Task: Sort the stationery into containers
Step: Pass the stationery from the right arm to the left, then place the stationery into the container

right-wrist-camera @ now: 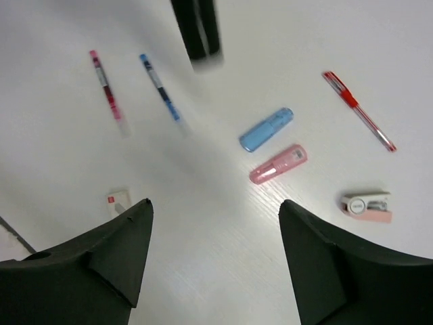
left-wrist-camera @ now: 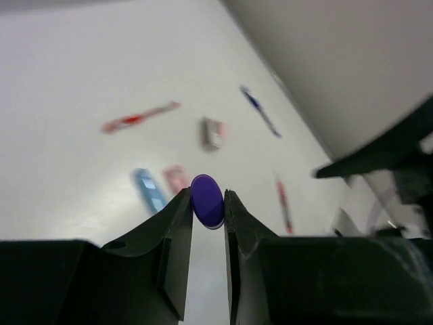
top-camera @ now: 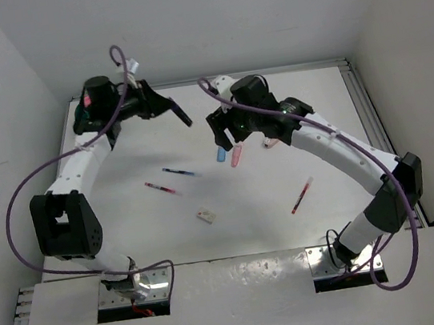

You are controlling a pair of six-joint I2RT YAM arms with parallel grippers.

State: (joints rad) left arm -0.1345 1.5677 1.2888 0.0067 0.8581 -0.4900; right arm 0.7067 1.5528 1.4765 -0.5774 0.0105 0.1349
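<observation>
Left jaws pinched a purple-ended highlighter [left-wrist-camera: 207, 200] by its end, right jaws apart; the shallow hold could slip.

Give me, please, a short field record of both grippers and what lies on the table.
Left gripper: shut on purple-ended highlighter
Right gripper: open, empty
Tubes: blue tube and pink tube, side by side, not touching
Pens: red pen, blue pen, pink pen, scattered
Stapler: small, pink and white
Erasers: small white eraser
Containers: one, partly hidden behind left arm
</observation>
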